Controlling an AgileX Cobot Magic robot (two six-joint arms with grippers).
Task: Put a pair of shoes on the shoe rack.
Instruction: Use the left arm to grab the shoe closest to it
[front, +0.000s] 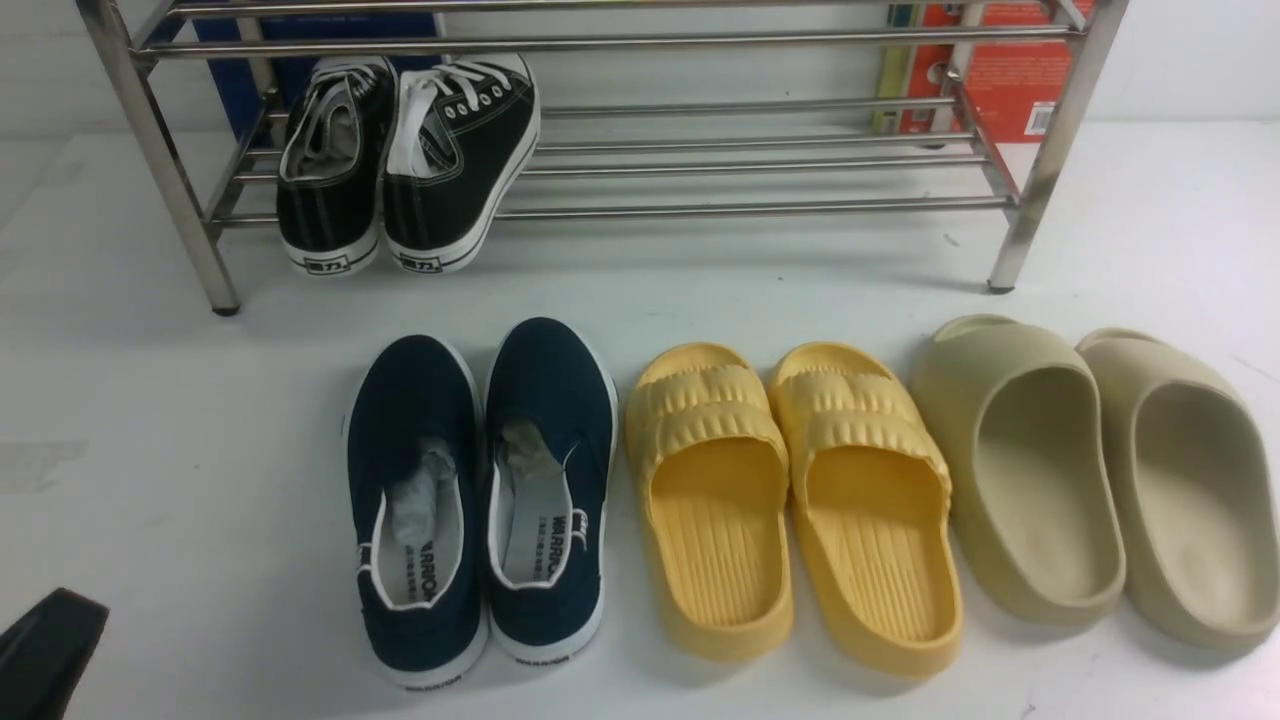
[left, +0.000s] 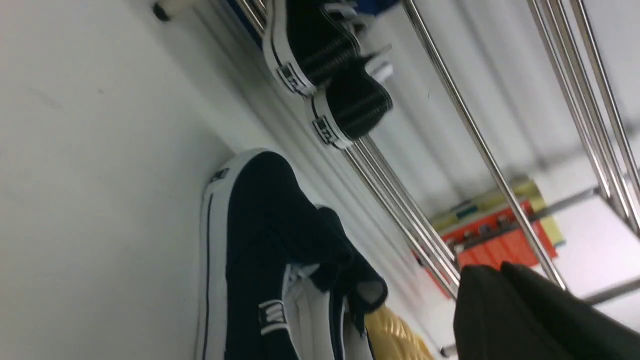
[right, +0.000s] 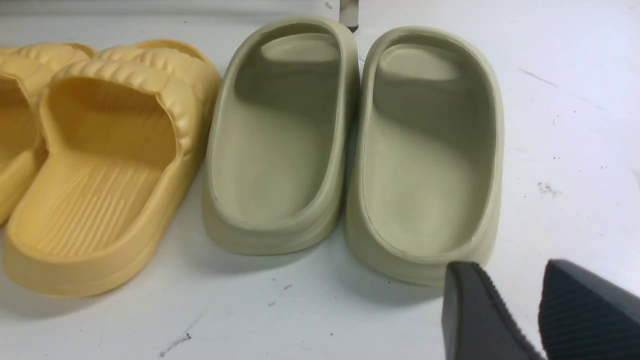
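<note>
Not started: navy shoes (front: 545, 420) on table (front: 150, 450) before rack (front: 750, 210). L gripper (left: 492, 272) pinched closed, R gripper (right: 505, 272) spread, both empty.

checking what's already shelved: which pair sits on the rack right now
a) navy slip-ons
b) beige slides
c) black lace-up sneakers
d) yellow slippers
C: the black lace-up sneakers rest on the lower bars of the shoe rack, while the navy slip-ons, yellow slippers and beige slides stand in a row in front of it.
</note>
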